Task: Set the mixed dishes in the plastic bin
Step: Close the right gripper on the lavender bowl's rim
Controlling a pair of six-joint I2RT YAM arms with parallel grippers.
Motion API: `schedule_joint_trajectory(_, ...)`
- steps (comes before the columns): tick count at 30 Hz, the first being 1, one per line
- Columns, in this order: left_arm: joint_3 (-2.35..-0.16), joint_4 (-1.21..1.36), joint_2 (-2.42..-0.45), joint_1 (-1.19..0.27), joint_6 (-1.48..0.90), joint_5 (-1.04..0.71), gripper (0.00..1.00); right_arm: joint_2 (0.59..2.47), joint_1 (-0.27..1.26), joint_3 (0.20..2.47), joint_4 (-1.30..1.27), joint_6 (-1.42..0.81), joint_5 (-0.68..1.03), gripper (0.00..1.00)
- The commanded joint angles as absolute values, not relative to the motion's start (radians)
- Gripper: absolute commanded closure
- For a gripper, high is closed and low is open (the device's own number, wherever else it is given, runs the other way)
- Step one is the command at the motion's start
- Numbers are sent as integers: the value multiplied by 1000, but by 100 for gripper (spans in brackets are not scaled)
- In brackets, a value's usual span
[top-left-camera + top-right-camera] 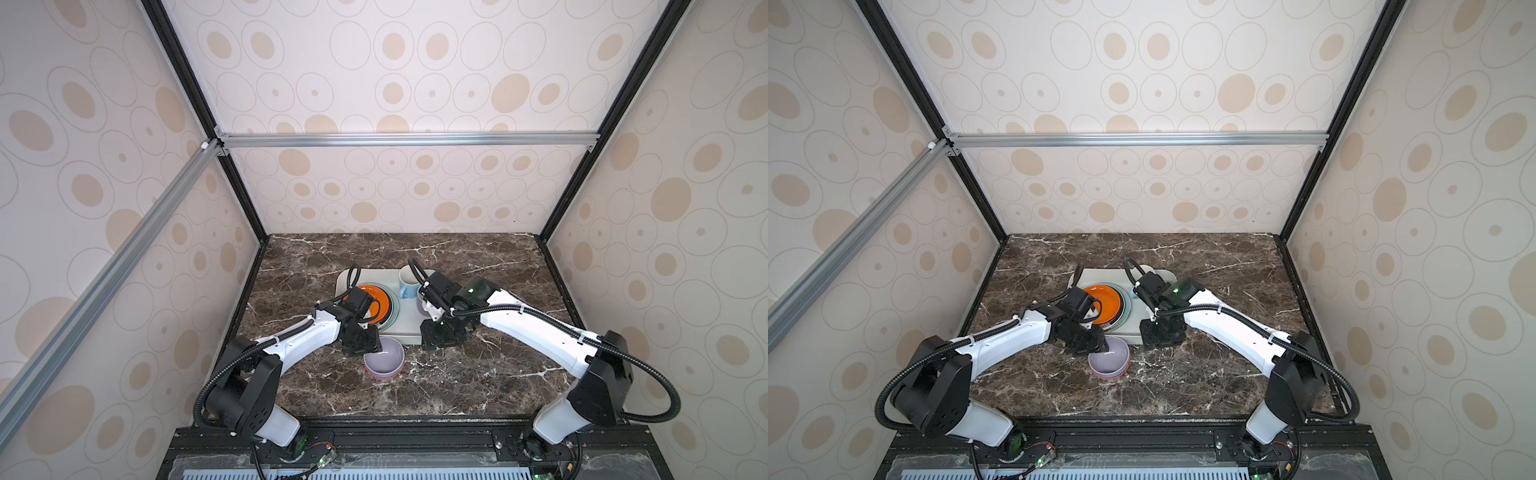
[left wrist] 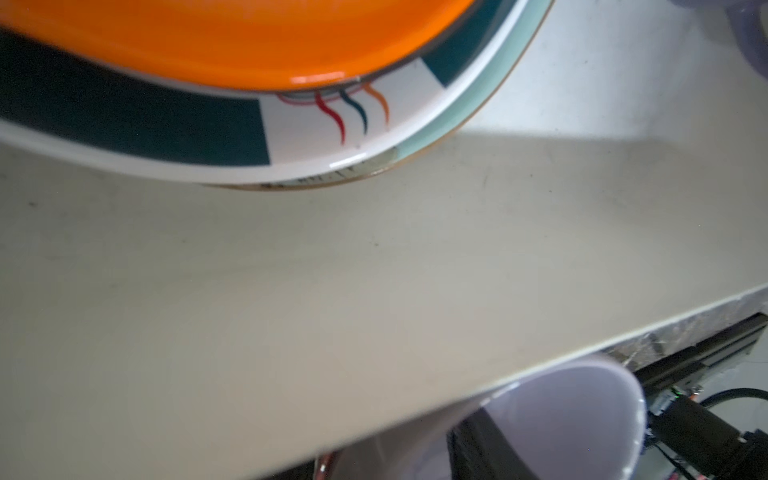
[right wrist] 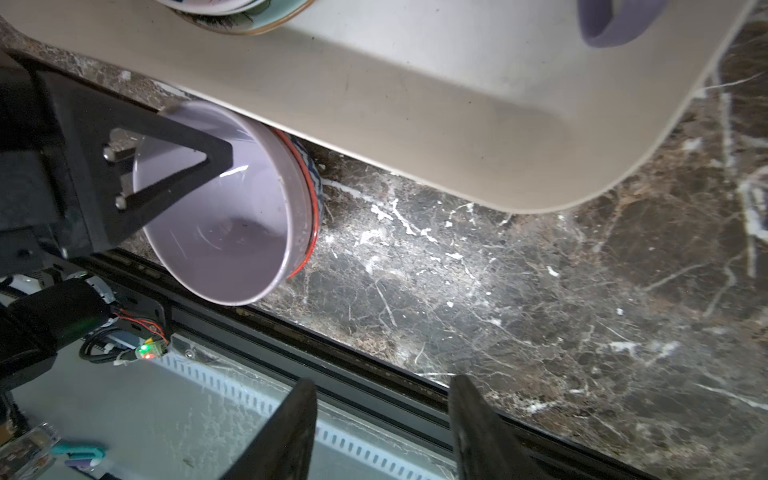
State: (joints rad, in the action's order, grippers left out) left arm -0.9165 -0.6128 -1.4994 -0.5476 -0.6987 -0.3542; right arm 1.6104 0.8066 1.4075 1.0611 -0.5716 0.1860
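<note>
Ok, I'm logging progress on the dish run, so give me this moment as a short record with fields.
in bin: orange plate atop stacked plates, blue mug, lavender mug
outside bin: lavender bowl, nested in a red-rimmed bowl on table beside bin's near edge
left gripper: at bowl, one finger inside it; grip unclear
right gripper: jaws open, empty, above table

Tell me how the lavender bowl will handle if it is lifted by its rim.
The lavender bowl looks like glazed ceramic: probably stiff, and breakable if dropped. Its glossy inside shows highlights, so a rim pinch may slip. Upright inside a red-rimmed bowl on the marble table, it seems unlikely to roll when nudged.
</note>
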Motion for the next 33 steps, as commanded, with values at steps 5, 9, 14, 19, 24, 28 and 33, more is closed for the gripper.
schedule_joint_trajectory(5,-974,-691,-1378,-555,-709,-304,33,1739,829,1425,961,-567,294,48)
schedule_joint_trajectory(9,-983,-743,-1312,-543,-706,-276,20,1818,857,1474,957,-561,300,51)
schedule_joint_trajectory(14,-961,-786,-1229,-501,-684,-264,1,1879,872,1515,945,-569,305,53)
schedule_joint_trajectory(19,-941,-825,-1155,-428,-649,-258,0,1933,880,1565,955,-566,310,59)
schedule_joint_trajectory(24,-939,-852,-1131,-362,-609,-264,1,1980,896,1630,1022,-555,264,73)
schedule_joint_trajectory(28,-939,-850,-1130,-321,-580,-273,1,1986,898,1652,1057,-557,241,78)
schedule_joint_trajectory(33,-948,-832,-1149,-294,-553,-290,1,2005,899,1686,1099,-546,226,90)
